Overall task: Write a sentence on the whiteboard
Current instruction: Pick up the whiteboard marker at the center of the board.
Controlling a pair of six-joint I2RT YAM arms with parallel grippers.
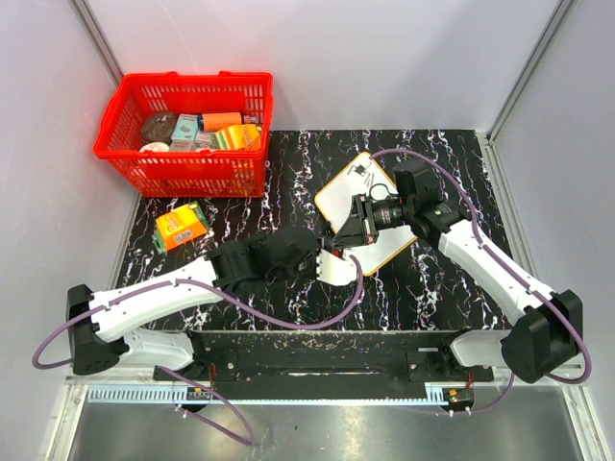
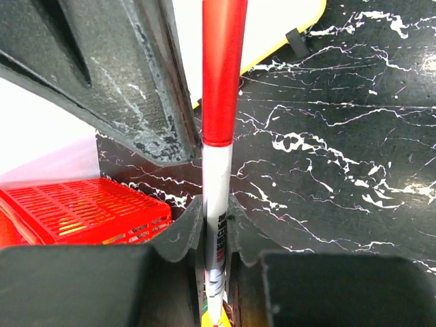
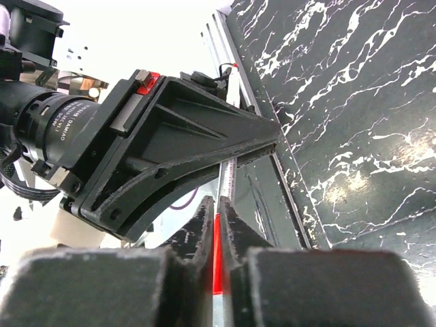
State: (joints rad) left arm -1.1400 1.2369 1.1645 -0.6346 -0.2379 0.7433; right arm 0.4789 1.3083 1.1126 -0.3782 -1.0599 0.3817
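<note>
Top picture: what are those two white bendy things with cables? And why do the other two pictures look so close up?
Those are two robot arms, left and right, mounted on a metal frame along the front edge of a black marbled table. The top picture looks down from above. The other two come from small cameras on the wrists, so each shows its own tool close up. The left tool pinches the white body of a marker; the right tool pinches its red cap. On the table lie a whiteboard, a red basket holding packets, and an orange box.
</note>
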